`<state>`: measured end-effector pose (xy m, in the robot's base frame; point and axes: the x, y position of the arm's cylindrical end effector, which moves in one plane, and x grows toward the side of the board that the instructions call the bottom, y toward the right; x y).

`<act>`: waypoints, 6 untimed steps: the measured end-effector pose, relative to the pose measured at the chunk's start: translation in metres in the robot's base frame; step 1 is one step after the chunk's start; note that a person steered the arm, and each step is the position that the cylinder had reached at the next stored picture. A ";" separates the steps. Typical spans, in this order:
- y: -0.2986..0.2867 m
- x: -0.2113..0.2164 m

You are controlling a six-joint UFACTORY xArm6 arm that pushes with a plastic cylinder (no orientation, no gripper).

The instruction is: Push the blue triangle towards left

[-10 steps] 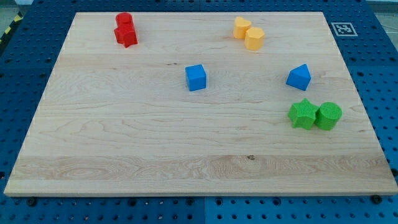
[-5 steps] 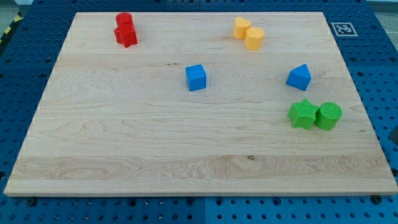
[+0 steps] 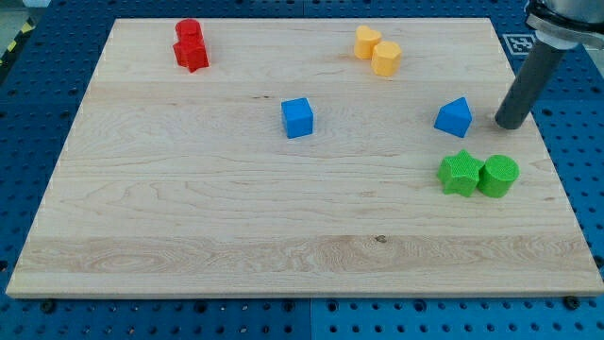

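Pincer absent, my tip (image 3: 511,124) newly arrived, just right of blue triangle (image 3: 454,117)

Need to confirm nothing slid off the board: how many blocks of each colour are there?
Red: 2, red blocks
Yellow: 2, yellow blocks
Blue: 2, blue cube and blue triangle
Green: 2, green star and green cylinder
Total: 8

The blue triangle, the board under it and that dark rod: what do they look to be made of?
The blue triangle looks like matte plastic, possibly printed: even colour, no shine. The board looks like pale, smooth wood, with grain lines and joined strips showing. The rod looks like dark matte metal or plastic; I cannot tell which. My tip stands to the triangle's right, apart from it.
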<state>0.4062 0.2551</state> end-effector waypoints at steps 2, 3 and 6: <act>-0.027 -0.002; -0.028 -0.002; -0.062 -0.002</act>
<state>0.4040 0.1930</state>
